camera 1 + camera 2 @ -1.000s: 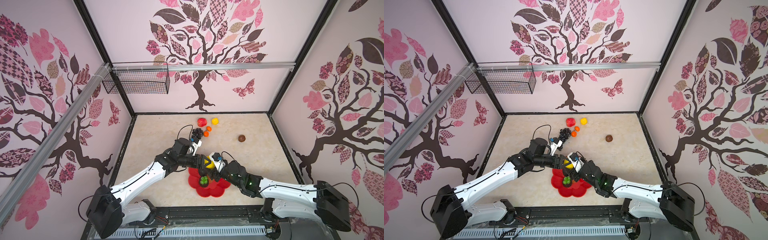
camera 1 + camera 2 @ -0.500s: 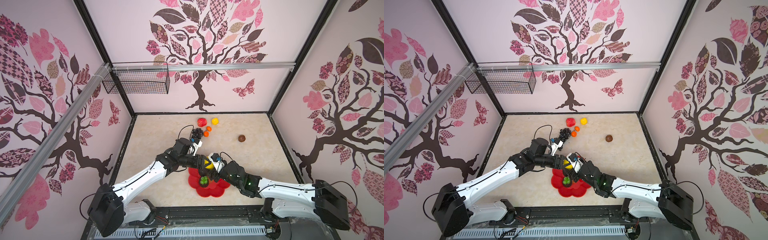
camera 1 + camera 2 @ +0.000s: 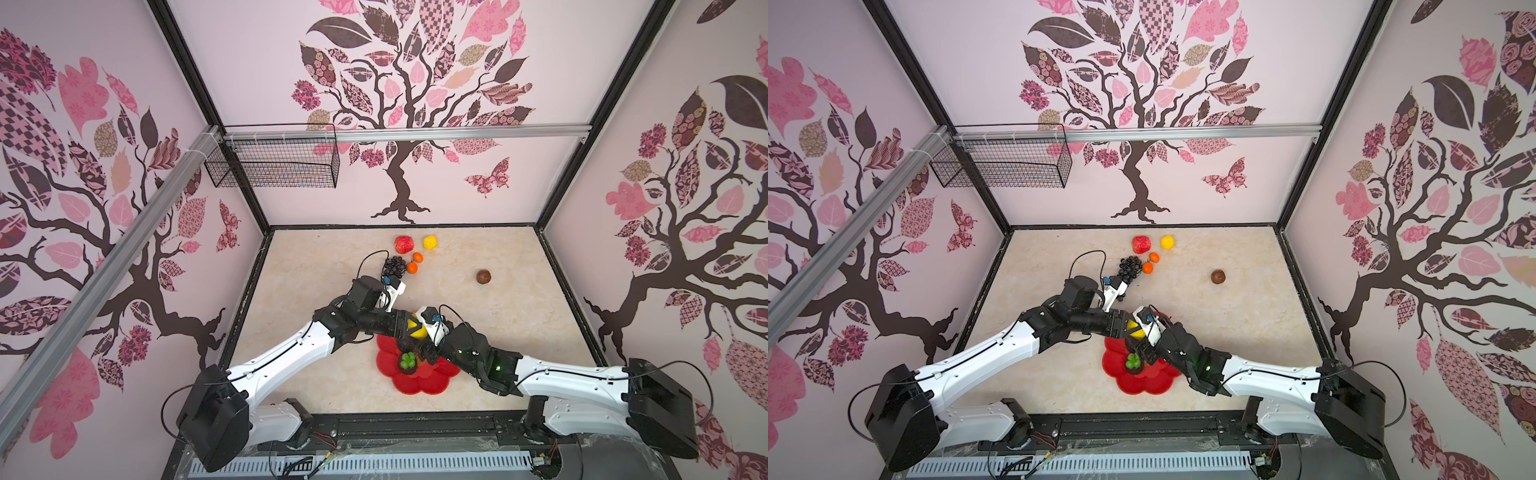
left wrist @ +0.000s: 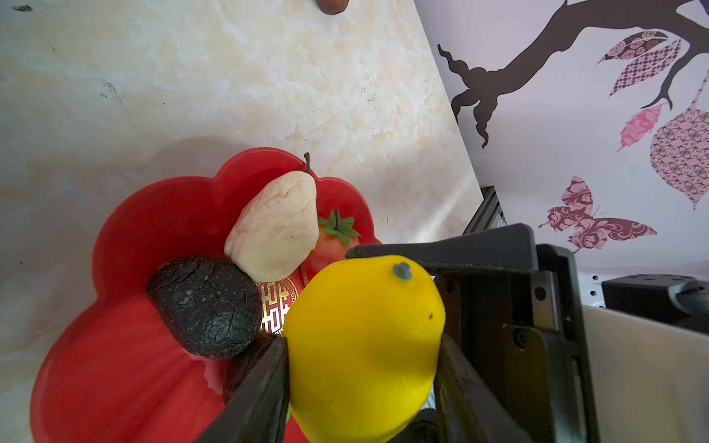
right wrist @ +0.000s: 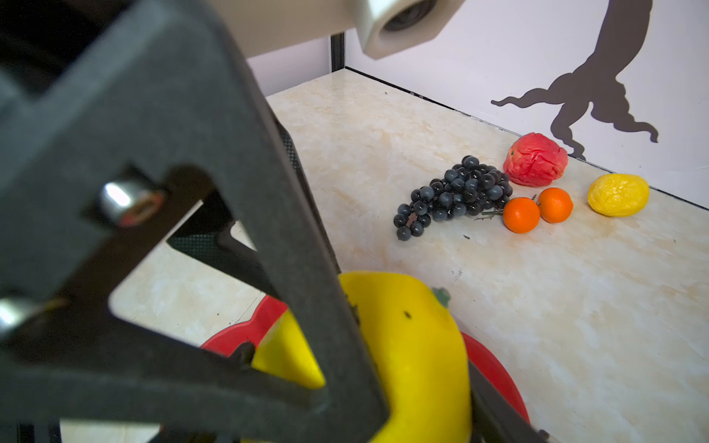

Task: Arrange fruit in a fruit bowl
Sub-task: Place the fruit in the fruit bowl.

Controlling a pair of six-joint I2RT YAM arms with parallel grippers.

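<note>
Crowding is the chief hazard. The left hand [image 4: 362, 345] has the held lemon [image 5: 418, 345] between its fingers, which stand partway apart and press on it from both sides, above the far part of the fruit bowl [image 4: 115, 345]. The right hand [image 3: 415, 348] sits tight alongside, with one of its black parts touching or almost touching the lemon. I cannot tell whether it also grips the fruit or merely stands open. If both have hold, a pull by either arm could wrench the lemon loose or knock the two hands together.

Below, the middle of the bowl is already taken. The cream pear [image 4: 276, 226], the tomato [image 4: 333, 245] and a dark avocado [image 4: 207, 307] bunch round the gold emblem [image 4: 278, 303]. A lemon let go here would likely land on them. Round as it is, it could then roll over the shallow rim onto the bench [image 3: 332, 374], or push the pear out.

The rest of the fruit lies well apart, toward the back wall. The grape bunch [image 3: 394, 266] has two oranges [image 5: 521, 214] just beside it. The red apple [image 3: 404, 244] and a second lemon [image 3: 429, 242] lie beyond them, and a brown fruit [image 3: 483, 276] sits alone. The left arm's wrist lies close to the grapes, so a careless swing could sweep them. A wire basket [image 3: 274, 164] hangs on the rail, out of the way.
</note>
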